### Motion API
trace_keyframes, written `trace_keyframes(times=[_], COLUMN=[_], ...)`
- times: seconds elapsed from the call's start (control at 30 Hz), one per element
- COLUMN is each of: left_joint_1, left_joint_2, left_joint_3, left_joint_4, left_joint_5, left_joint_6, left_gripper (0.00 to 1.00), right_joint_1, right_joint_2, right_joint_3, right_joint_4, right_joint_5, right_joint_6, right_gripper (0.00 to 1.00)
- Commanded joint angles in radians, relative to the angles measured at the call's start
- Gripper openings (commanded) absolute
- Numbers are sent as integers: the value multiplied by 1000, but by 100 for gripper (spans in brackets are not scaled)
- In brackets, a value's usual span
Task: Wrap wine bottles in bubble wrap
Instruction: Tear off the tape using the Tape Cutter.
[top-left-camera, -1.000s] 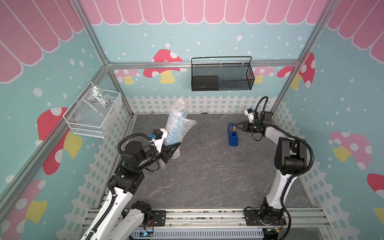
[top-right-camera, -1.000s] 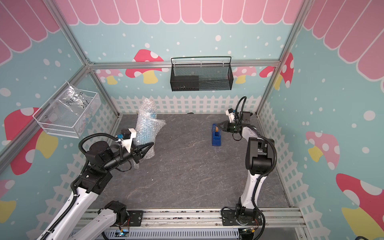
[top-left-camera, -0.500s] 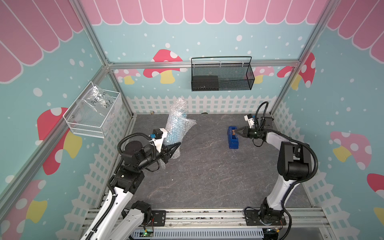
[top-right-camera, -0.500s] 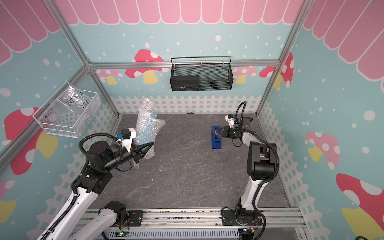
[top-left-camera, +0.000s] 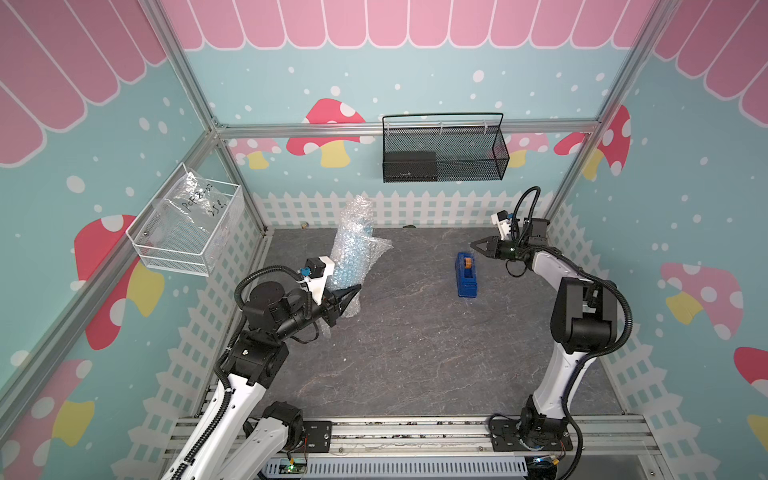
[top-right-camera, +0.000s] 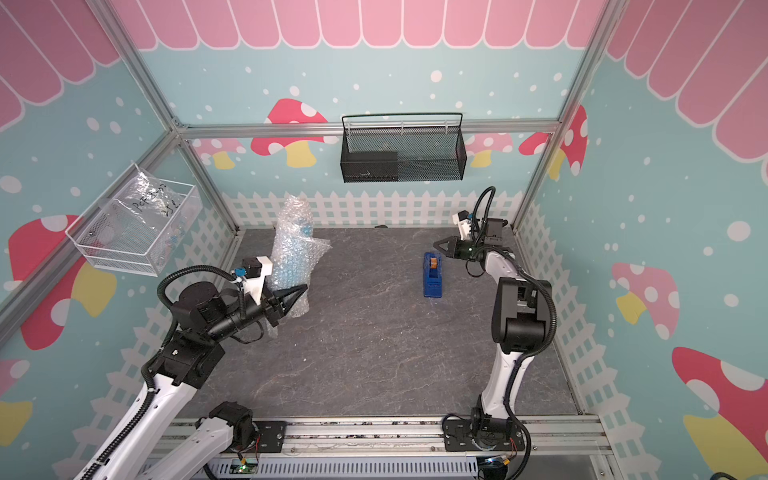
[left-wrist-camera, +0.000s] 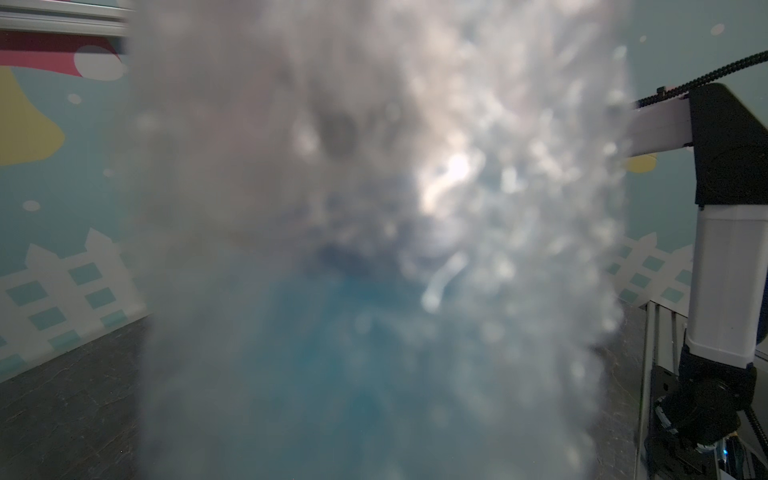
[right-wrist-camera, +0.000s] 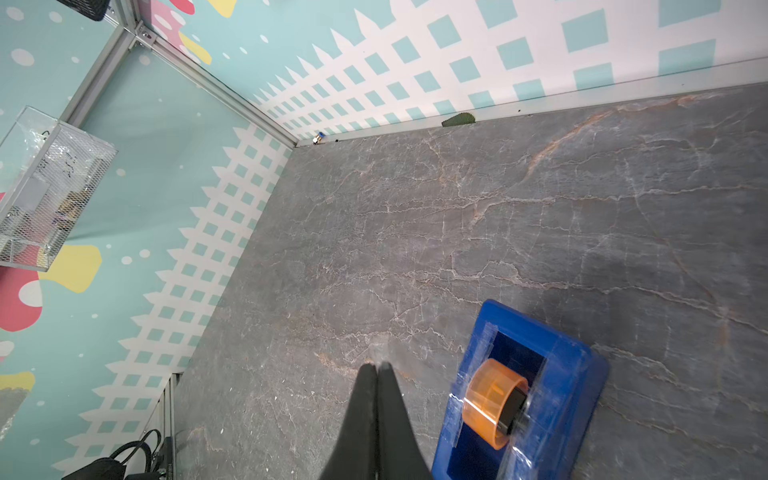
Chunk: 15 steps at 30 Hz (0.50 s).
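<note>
The blue wine bottle (top-left-camera: 351, 259) (top-right-camera: 291, 262) is held up in the air over the left of the table, rolled in bubble wrap (top-left-camera: 357, 220) (top-right-camera: 297, 216) that rises above its cap. My left gripper (top-left-camera: 352, 293) (top-right-camera: 300, 291) is shut on the lower part of the wrapped bottle. In the left wrist view the blurred bubble wrap (left-wrist-camera: 457, 166) fills the frame, blue bottle (left-wrist-camera: 332, 353) showing through; the jaws are hidden. My right gripper (top-left-camera: 474, 245) (top-right-camera: 437, 245) (right-wrist-camera: 376, 368) is shut and empty, hovering just behind the tape dispenser.
A dark-blue tape dispenser (top-left-camera: 466, 276) (right-wrist-camera: 540, 395) with an orange roll lies mid-right on the table. A black mesh basket (top-left-camera: 442, 151) hangs on the back wall. A white wire basket (top-left-camera: 187, 232) holding a plastic bag hangs on the left wall.
The right arm shifted a little by the tape dispenser, its shut gripper ending slightly farther back. The left gripper and the wrapped bottle have not moved.
</note>
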Motion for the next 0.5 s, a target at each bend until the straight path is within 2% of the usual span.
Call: trace_keyframes(times=[0.0,0.2,0.47], left_joint_1=[9,14,20], left_joint_2=[-17,-14,-10], left_joint_3=[19,20,21], left_joint_4=[120,122,120], left_joint_5=[2,4,-1], left_joint_6=[1,-4,-5], left_gripper=[0,0,0], right_joint_1=[8,17,41], right_joint_2=[2,49,66], right_joint_3=[18,177,184], right_joint_4=[8,-48,-59], right_joint_5=[-29,-28,-33], right_joint_6=[-23,-14,-25], right_gripper=[0,0,0])
